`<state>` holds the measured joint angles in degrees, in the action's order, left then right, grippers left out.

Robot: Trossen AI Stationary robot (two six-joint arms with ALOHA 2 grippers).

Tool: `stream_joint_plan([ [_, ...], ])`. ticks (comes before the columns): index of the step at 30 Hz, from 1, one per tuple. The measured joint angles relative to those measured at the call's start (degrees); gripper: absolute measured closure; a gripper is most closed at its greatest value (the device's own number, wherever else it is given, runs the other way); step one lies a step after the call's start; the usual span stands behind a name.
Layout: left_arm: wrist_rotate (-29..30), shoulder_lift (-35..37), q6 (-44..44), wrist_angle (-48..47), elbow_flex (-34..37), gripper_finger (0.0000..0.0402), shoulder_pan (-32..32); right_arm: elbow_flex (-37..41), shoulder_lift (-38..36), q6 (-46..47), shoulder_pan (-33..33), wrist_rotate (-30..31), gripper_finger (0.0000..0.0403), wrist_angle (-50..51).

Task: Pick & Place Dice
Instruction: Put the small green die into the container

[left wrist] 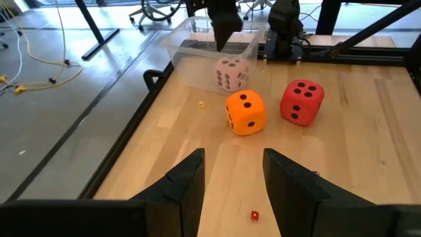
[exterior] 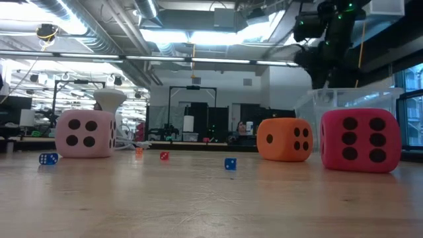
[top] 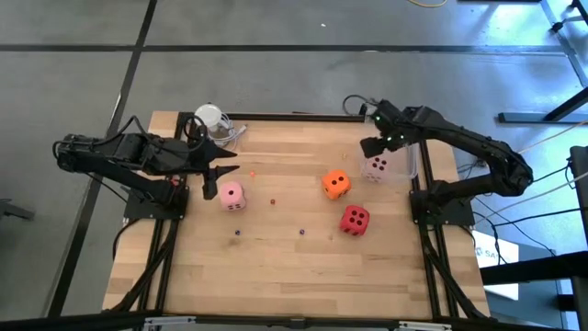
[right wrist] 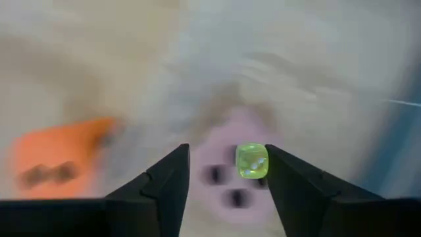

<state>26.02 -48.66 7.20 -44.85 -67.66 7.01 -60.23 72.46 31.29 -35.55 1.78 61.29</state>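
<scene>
An orange die (top: 335, 184) and a red die (top: 355, 220) rest on the wooden table right of centre. One pale pink die (top: 231, 195) sits left of centre. Another pink die (left wrist: 231, 74) lies in a clear bin (top: 404, 170) at the right edge. My left gripper (left wrist: 233, 191) hovers open beside the left pink die, nothing between its fingers. My right gripper (right wrist: 227, 178) hangs over the bin, pointing down, its fingers apart. A tiny green die (right wrist: 252, 161) shows between them. My right gripper has the tiny green die against the inner side of one finger (right wrist: 289, 181); the other finger (right wrist: 168, 181) stands clear of it. Whether the die clings there or is falling, I cannot tell. It is above the pink die in the bin.
Tiny dice lie scattered on the table: blue ones (exterior: 47, 158) (exterior: 230, 163), a red one (exterior: 164, 156), an orange one (exterior: 139, 151). A white object (top: 209, 118) stands at the far left corner. Black frame rails edge the table.
</scene>
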Motion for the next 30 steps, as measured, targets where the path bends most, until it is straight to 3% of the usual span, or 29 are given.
stream_joint_plan([
  [5,-0.02,0.00,0.00,-0.01,0.00,0.0256,0.00,0.00,0.00,2.90,-0.33,4.33,0.0224,-0.23],
  [12,-0.04,0.02,-0.07,-0.18,0.00,0.0256,0.01,0.00,0.26,5.84,-1.37,11.15,0.0239,8.42],
  [25,-0.04,-0.97,-0.37,2.50,0.01,0.0256,-0.01,0.00,0.26,1.62,-1.25,7.57,0.0234,6.25],
  [29,-0.04,-2.24,-0.37,3.32,0.02,0.0256,0.00,0.00,0.26,3.75,-1.20,15.63,0.0229,6.65],
  [30,-0.06,-2.59,-0.37,3.34,0.02,0.0256,0.00,0.00,0.26,3.26,-1.24,14.23,0.0229,6.18],
])
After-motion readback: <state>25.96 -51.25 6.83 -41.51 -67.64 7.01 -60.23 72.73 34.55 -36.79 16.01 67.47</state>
